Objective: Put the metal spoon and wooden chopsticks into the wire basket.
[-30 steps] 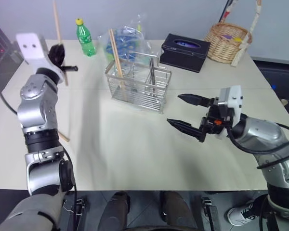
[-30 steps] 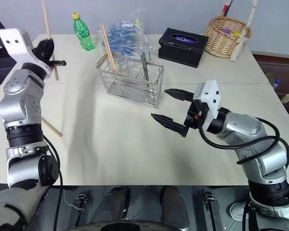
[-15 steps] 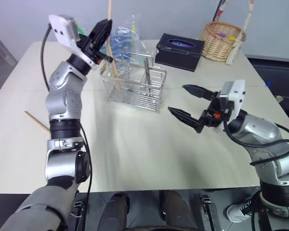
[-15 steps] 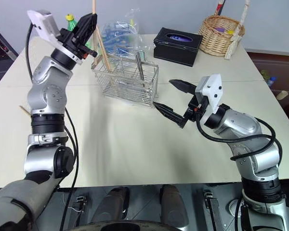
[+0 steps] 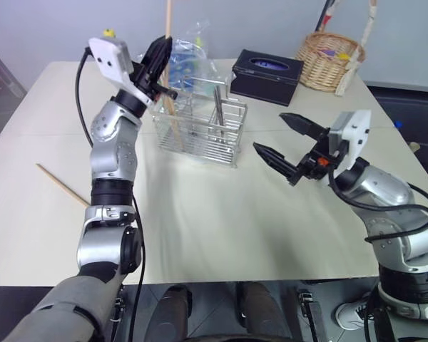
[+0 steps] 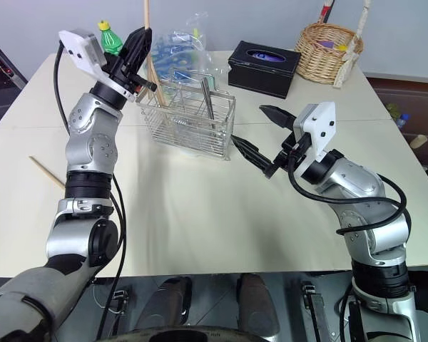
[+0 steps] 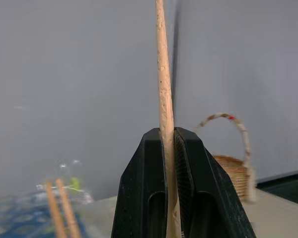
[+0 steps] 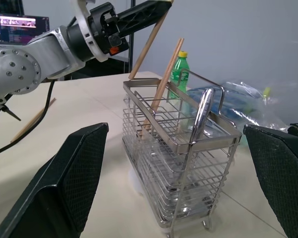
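Far left, mid-frame of the left eye view: one loose chopstick (image 5: pixel 60 184) lies flat on the tabletop (image 5: pixel 200 228), well apart from everything else, not yet picked up.

Upper left: left gripper (image 5: pixel 159 53) w/ fingers (image 7: pixel 188 198) clenched on a second chopstick (image 7: pixel 164 99), held near upright. Its lower end appears to dip at or into the left end of the wire basket (image 5: pixel 200 128), but whether the tip is actually inside a compartment can't be told. Green bottle (image 6: pixel 108 37) stands behind the arm.

Upper centre: basket stands on the tabletop. Two more chopsticks (image 8: pixel 164 84) already lean in its left compartment. The metal spoon (image 8: pixel 201 111) stands in a middle compartment, handle up, so the spoon part looks done. Crumpled clear plastic bag (image 5: pixel 189 53) sits just behind the basket; black tissue box (image 5: pixel 269 68) to its right.

Right of centre: right gripper (image 5: pixel 285 139) hangs above the tabletop just beside the basket's right end, fingers (image 8: pixel 64 183) released and spread wide, holding nothing.

Upper right: round wicker basket (image 5: pixel 330 60), not part of the job.

Progress, as a judgement: spoon in, two sticks in, one stick in hand about to be dropped, one left on the tabletop at far left. Roughly two-thirds done. Remaining: let go of the held stick into the basket, then fetch the loose one.
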